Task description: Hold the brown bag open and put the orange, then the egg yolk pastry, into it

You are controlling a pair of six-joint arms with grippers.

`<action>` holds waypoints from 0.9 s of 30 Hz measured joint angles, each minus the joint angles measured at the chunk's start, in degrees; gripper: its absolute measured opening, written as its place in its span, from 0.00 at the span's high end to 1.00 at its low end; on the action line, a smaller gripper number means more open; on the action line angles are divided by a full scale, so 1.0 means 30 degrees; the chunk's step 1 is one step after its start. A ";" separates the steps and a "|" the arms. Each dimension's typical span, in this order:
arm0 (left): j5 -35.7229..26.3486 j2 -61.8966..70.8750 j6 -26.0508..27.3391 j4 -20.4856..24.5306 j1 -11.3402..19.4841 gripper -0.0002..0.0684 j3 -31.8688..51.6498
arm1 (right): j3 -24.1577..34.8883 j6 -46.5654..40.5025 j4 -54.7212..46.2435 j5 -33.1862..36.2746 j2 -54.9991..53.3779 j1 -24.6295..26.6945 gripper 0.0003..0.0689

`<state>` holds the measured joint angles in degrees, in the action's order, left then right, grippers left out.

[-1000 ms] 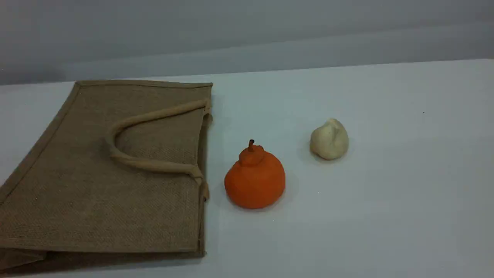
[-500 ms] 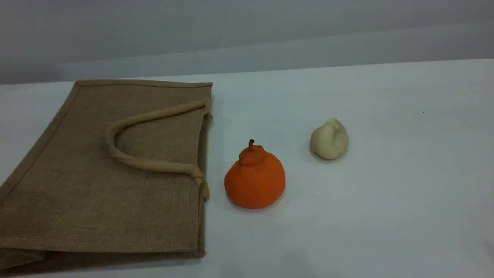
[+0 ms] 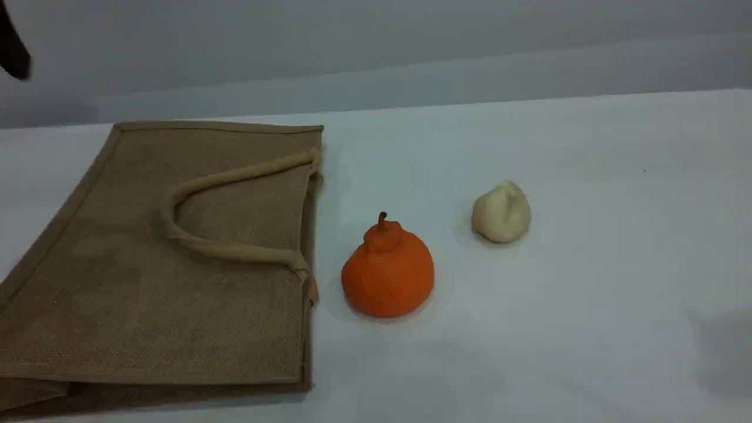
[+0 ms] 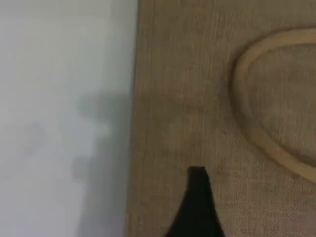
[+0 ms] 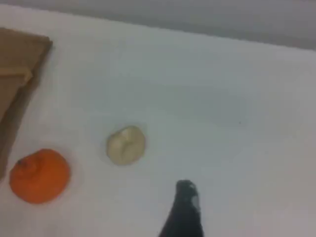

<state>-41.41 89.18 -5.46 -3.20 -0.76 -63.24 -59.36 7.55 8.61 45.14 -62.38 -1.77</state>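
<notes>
The brown bag (image 3: 158, 258) lies flat on the left of the table, one loop handle (image 3: 226, 251) resting on its top face and its mouth towards the orange. The orange (image 3: 388, 276) stands just right of the bag, stem up. Further right and back sits the cream egg yolk pastry (image 3: 501, 212). My left gripper (image 4: 197, 190) hovers above the bag's fabric (image 4: 187, 98), left of the handle (image 4: 261, 138); only one black fingertip shows. My right gripper (image 5: 185, 197) hangs over bare table, right of the egg yolk pastry (image 5: 126, 144) and the orange (image 5: 39, 176). Both grippers hold nothing.
A dark piece of the left arm (image 3: 12, 53) shows at the scene view's top left corner. White table (image 3: 587, 176) stretches right of the pastry, with a soft shadow (image 3: 722, 346) at the lower right. A grey wall stands behind.
A dark part of the left arm has come into the top left corner. A shadow has spread over the table's lower right. Bag, orange and pastry have not moved.
</notes>
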 joint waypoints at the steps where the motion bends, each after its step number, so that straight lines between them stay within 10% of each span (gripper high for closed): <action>1: 0.0056 0.0366 0.0000 -0.0017 -0.0021 0.24 -0.0113 | 0.0000 0.0000 0.0000 -0.0096 -0.0186 0.0000 0.20; 27: 0.0806 1.0293 -0.0923 -0.1629 -0.1546 0.24 -0.5319 | 0.0017 0.0000 0.0020 -0.0554 -0.0561 0.0000 0.20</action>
<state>-38.99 120.06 -8.23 -8.08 -5.40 -79.20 -59.31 7.55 8.67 43.48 -64.07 -1.77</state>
